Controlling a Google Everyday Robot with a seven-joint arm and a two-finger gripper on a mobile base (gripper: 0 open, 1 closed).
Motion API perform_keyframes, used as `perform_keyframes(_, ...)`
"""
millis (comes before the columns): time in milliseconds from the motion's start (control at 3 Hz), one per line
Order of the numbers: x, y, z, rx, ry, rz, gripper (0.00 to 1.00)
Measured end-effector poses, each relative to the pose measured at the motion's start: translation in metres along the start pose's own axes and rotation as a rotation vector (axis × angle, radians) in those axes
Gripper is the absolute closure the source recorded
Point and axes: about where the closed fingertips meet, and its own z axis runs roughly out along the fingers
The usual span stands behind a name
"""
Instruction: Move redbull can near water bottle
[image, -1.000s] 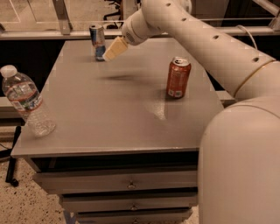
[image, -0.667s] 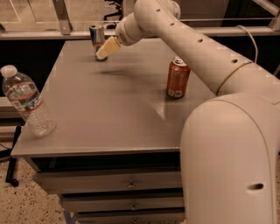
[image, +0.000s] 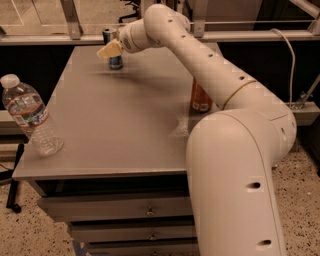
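The redbull can (image: 116, 62), slim and blue-and-silver, stands upright at the far edge of the grey table (image: 115, 130), left of centre. My gripper (image: 111, 49) reaches in from the right and overlaps the can's middle at can height; only the can's silver top and blue base show. The water bottle (image: 30, 117), clear with a white cap and a white, red and green label, stands upright at the table's front left corner, far from the can.
An orange-red soda can (image: 200, 99) stands at the table's right side, partly hidden behind my arm (image: 210, 70). Drawers (image: 145, 210) sit under the tabletop. A metal railing (image: 75, 20) runs behind the table's far edge.
My gripper has moved left along the far edge, from beside the redbull can to overlapping it. The can, the bottle and the soda can have not moved.
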Motion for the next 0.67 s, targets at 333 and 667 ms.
perform_keyframes(333,-0.002,0.004,0.005,-0.024,-0.034,0.027,0.48)
perform_keyframes(667,-0.008,0.01,-0.011,-0.043,-0.084,0.033,0.71)
